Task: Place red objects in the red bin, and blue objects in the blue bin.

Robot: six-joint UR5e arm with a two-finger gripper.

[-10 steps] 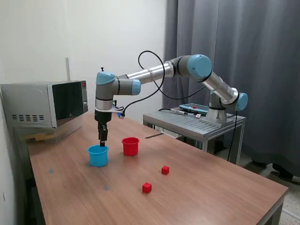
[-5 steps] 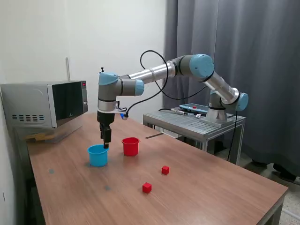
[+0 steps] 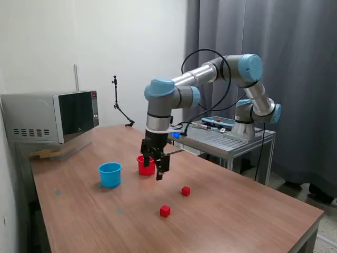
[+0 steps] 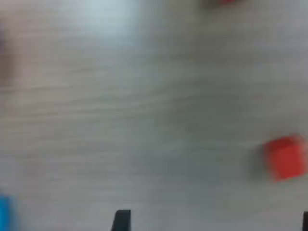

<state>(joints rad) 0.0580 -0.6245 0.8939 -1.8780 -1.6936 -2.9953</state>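
A microwave (image 3: 50, 117) is seen at the exterior view's left, at the far edge of the wooden table (image 3: 253, 211). Next to the right, the blue bin (image 3: 110, 174) stands upright on the table, and what it holds cannot be made out. The red bin (image 3: 145, 165) stands just beside it to the right, partly covered by the gripper (image 3: 159, 169), which hangs above the table in front of the red bin. In the wrist view the two fingertips are found far apart at the frame's edge, one of them (image 4: 121, 220) plainly visible, and only bare table lies between them; the jaws are therefore recorded as wide apart and holding nothing. Further right and nearer the camera, one red cube (image 3: 165, 211) lies on the table, and the other red cube (image 3: 185, 191) lies a little beyond it, near but apart. Both are well clear of the bins. In the blurred wrist view one red cube (image 4: 285, 157) is seen to one side of the fingers. A metal side stand (image 3: 221, 138) with the arm's base on it is noted at the exterior view's right, before a grey curtain (image 3: 295, 68).
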